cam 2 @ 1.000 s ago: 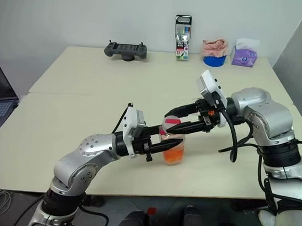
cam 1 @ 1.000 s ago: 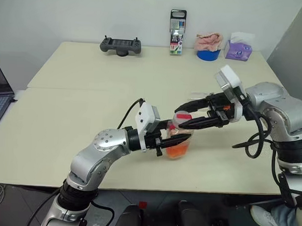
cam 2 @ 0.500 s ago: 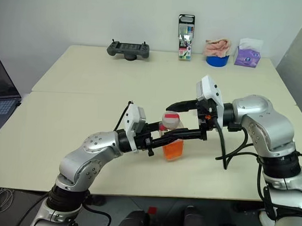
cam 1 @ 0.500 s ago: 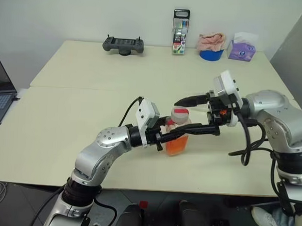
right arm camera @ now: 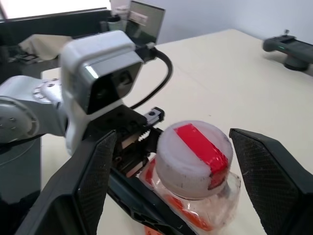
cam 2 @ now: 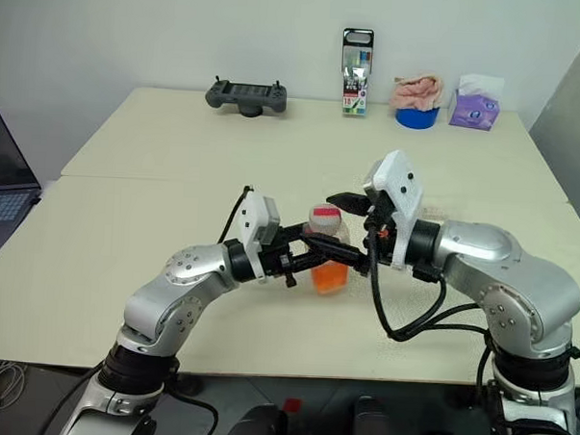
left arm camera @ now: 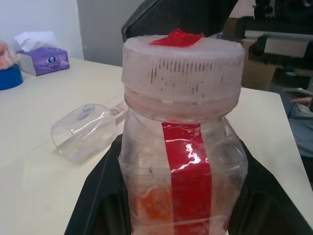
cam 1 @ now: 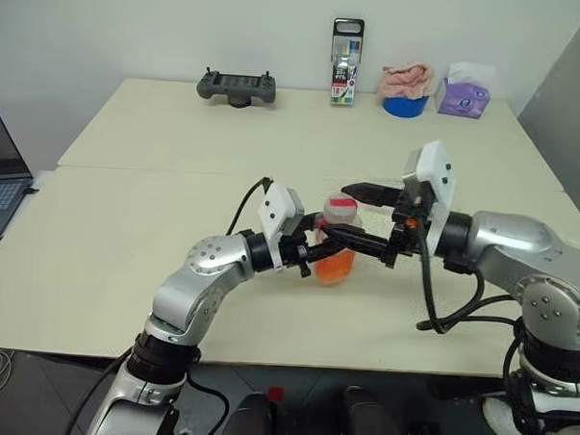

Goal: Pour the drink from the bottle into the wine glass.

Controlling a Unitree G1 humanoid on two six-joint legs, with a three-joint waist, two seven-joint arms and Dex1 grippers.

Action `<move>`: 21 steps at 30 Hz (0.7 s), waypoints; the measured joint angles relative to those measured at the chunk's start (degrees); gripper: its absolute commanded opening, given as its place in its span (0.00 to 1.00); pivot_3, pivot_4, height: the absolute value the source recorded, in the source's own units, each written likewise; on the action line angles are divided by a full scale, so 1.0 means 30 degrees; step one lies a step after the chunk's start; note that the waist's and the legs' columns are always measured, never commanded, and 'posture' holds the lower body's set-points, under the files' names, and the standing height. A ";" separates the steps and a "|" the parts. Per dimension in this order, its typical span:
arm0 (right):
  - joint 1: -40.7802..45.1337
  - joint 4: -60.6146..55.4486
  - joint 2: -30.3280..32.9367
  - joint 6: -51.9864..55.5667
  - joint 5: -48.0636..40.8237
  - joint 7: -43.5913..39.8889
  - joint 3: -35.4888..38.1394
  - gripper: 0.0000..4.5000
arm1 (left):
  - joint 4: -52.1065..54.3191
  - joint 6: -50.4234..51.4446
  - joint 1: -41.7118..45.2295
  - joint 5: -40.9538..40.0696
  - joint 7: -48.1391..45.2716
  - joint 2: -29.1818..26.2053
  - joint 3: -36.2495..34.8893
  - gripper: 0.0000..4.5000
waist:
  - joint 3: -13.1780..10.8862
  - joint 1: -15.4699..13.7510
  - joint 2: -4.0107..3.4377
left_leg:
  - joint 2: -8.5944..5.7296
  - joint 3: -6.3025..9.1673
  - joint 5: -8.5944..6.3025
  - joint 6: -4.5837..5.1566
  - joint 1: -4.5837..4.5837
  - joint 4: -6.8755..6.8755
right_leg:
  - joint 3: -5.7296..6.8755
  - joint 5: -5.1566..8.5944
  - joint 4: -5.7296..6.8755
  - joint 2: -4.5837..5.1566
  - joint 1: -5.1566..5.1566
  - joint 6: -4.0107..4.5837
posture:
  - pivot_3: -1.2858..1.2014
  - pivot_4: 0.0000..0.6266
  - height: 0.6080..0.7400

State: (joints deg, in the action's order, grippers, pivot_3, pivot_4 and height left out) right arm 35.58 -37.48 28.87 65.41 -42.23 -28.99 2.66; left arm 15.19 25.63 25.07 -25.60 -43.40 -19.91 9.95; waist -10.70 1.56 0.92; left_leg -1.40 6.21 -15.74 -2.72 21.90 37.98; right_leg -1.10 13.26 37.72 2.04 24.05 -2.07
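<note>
You have the cream table in front of you, and near its middle your left gripper is clenched around the body of the bottle, which stands upright with the orange-red drink in its lower part. Your right gripper is spread wide, one finger on either side of the red-and-white cap without touching it. The wine glass lies on its side on the table just beyond the bottle.
</note>
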 measured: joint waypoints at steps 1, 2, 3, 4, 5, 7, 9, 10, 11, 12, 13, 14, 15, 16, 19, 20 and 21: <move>0.0006 -0.0216 -0.0247 0.0382 -0.0032 0.0722 0.0025 0.87 | -0.0007 -0.0020 -0.0001 0.0033 -0.0015 0.0004 0.0000 0.40 | 0.0000 0.0002 0.0000 | 0.0001 0.0002 0.0000 0.0000 0.0000 0.0000 | 0.0002 0.0000 0.0000 0.0000 0.0000 0.0000 | 0.52 0.24 1.00; 0.0006 -0.0343 -0.0452 0.0674 -0.0066 0.1255 0.0032 0.87 | -0.0011 -0.0030 -0.0002 0.0052 -0.0023 0.0013 0.0000 0.40 | 0.0000 0.0002 0.0000 | 0.0001 0.0003 0.0000 0.0000 0.0000 -0.0001 | 0.0004 0.0000 0.0000 -0.0001 0.0000 0.0000 | 0.52 0.24 1.00; 0.0015 -0.0415 -0.0629 0.0927 -0.0150 0.1676 0.0060 0.87 | -0.0012 -0.0030 -0.0003 0.0072 -0.0029 0.0012 0.0001 0.40 | 0.0000 0.0002 0.0000 | 0.0001 0.0005 0.0000 0.0001 0.0000 -0.0002 | 0.0004 0.0000 0.0000 -0.0001 0.0000 0.0000 | 0.52 0.24 1.00; 0.0024 -0.0445 -0.0862 0.1125 -0.0237 0.2074 0.0140 0.87 | -0.0012 -0.0038 -0.0003 0.0081 -0.0042 0.0028 0.0001 0.40 | 0.0000 0.0005 0.0000 | 0.0002 0.0004 0.0000 0.0001 0.0000 -0.0002 | 0.0004 0.0000 0.0001 -0.0005 0.0000 0.0000 | 0.52 0.24 1.00; 0.0081 -0.0457 -0.1087 0.1332 -0.0285 0.2497 0.0221 0.87 | -0.0012 -0.0038 -0.0003 0.0091 -0.0064 0.0031 0.0001 0.40 | 0.0000 0.0006 0.0000 | 0.0002 0.0002 0.0000 0.0002 -0.0001 -0.0002 | 0.0002 0.0000 0.0001 -0.0007 0.0000 0.0000 | 0.52 0.24 1.00; 0.0312 -0.0457 -0.1413 0.1572 -0.0371 0.3207 0.0274 0.87 | -0.0011 -0.0040 -0.0006 0.0113 -0.0088 0.0038 0.0002 0.40 | 0.0000 0.0016 -0.0001 | 0.0004 0.0001 0.0000 0.0002 -0.0001 -0.0002 | 0.0003 0.0000 0.0002 -0.0009 0.0001 0.0000 | 0.52 0.24 1.00; 0.0417 -0.0528 -0.1525 0.1745 -0.0484 0.3679 0.0311 0.87 | -0.0011 -0.0040 -0.0012 0.0141 -0.0101 0.0039 0.0003 0.40 | 0.0000 0.0020 -0.0001 | 0.0003 0.0007 0.0000 0.0004 -0.0001 -0.0002 | 0.0007 0.0001 0.0002 -0.0011 -0.0001 -0.0001 | 0.52 0.24 1.00; 0.0417 -0.0531 -0.1545 0.1797 -0.0599 0.3863 0.0339 0.84 | -0.0011 -0.0040 -0.0016 0.0173 -0.0104 0.0038 0.0003 0.40 | 0.0000 0.0025 -0.0001 | 0.0002 0.0006 0.0000 0.0004 0.0000 -0.0002 | 0.0004 0.0001 0.0002 -0.0011 -0.0001 -0.0001 | 0.52 0.24 1.00; 0.0416 -0.0535 -0.1592 0.1847 -0.0623 0.4000 0.0384 0.79 | -0.0011 -0.0040 -0.0018 0.0187 -0.0103 0.0038 0.0003 0.40 | 0.0000 0.0030 -0.0001 | 0.0003 0.0003 0.0000 0.0004 0.0000 -0.0003 | 0.0003 0.0000 0.0002 -0.0011 0.0000 -0.0001 | 0.52 0.24 1.00; 0.0416 -0.0543 -0.1628 0.1899 -0.0656 0.4171 0.0415 0.73 | -0.0011 -0.0040 -0.0023 0.0211 -0.0088 0.0041 0.0003 0.40 | 0.0000 0.0030 -0.0001 | 0.0003 0.0003 0.0000 0.0005 0.0000 -0.0004 | 0.0002 0.0000 0.0002 -0.0011 0.0000 -0.0001 | 0.52 0.24 1.00; 0.0416 -0.0597 -0.1664 0.1946 -0.0790 0.4220 0.0391 0.65 | -0.0011 -0.0039 -0.0024 0.0233 -0.0069 0.0048 0.0003 0.40 | 0.0000 0.0031 -0.0001 | 0.0004 0.0004 -0.0001 0.0005 0.0000 -0.0005 | 0.0003 0.0000 0.0002 -0.0011 0.0001 -0.0001 | 0.52 0.24 1.00; 0.0416 -0.0644 -0.1684 0.1967 -0.0879 0.4224 0.0356 0.59 | -0.0011 -0.0039 -0.0024 0.0250 -0.0041 0.0058 0.0003 0.40 | 0.0000 0.0030 -0.0001 | 0.0005 0.0006 -0.0001 0.0006 0.0000 -0.0005 | 0.0005 0.0000 0.0002 -0.0012 0.0000 -0.0001 | 0.52 0.24 1.00; 0.0417 -0.0690 -0.1668 0.1976 -0.1020 0.4236 0.0278 0.51 | -0.0011 -0.0039 -0.0024 0.0267 -0.0010 0.0058 0.0005 0.40 | 0.0000 0.0032 -0.0001 | 0.0005 0.0009 -0.0001 0.0006 0.0000 -0.0006 | 0.0008 0.0001 0.0003 -0.0013 0.0000 -0.0001 | 0.52 0.24 1.00; 0.0418 -0.0756 -0.1625 0.1976 -0.1034 0.4259 0.0190 0.43 | -0.0012 -0.0039 -0.0030 0.0300 0.0000 0.0057 0.0008 0.40 | 0.0000 0.0035 -0.0001 | 0.0006 0.0009 0.0000 0.0006 0.0000 -0.0006 | 0.0008 0.0000 0.0003 -0.0015 0.0000 -0.0001 | 0.52 0.24 1.00; 0.0486 -0.0729 -0.1191 0.1861 -0.1005 0.4217 -0.0092 0.40 | -0.0014 -0.0037 -0.0051 0.0400 0.0038 0.0054 0.0087 0.40 | 0.0000 0.0038 -0.0001 | 0.0003 0.0003 0.0000 0.0006 -0.0001 -0.0003 | 0.0004 0.0001 0.0002 -0.0014 -0.0001 -0.0002 | 0.52 0.24 1.00; 0.0534 -0.0649 -0.0876 0.1648 -0.0992 0.4123 -0.0332 0.40 | -0.0023 -0.0030 -0.0057 0.0439 0.0053 0.0047 0.0111 0.40 | 0.0000 0.0039 -0.0001 | 0.0002 0.0002 0.0000 0.0007 -0.0002 -0.0003 | 0.0002 0.0002 0.0002 -0.0015 -0.0001 -0.0004 | 0.52 0.24 1.00; 0.0616 -0.0511 -0.0630 0.1464 -0.0962 0.3969 -0.0520 0.40 | -0.0029 -0.0024 -0.0067 0.0475 0.0080 0.0049 0.0124 0.40 | 0.0000 0.0040 -0.0001 | 0.0005 0.0002 0.0001 0.0008 -0.0003 -0.0002 | 0.0004 0.0003 0.0002 -0.0017 -0.0001 -0.0004 | 0.52 0.24 1.00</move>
State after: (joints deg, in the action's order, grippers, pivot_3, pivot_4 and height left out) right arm 37.43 -39.01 26.98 69.80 -45.12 -17.08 1.10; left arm 15.10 25.56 24.87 -24.17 -43.16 -19.76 10.32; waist -10.70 1.68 0.91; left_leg -1.38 6.22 -15.74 -2.70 21.89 37.97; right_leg -1.08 13.27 37.73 1.99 24.04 -2.08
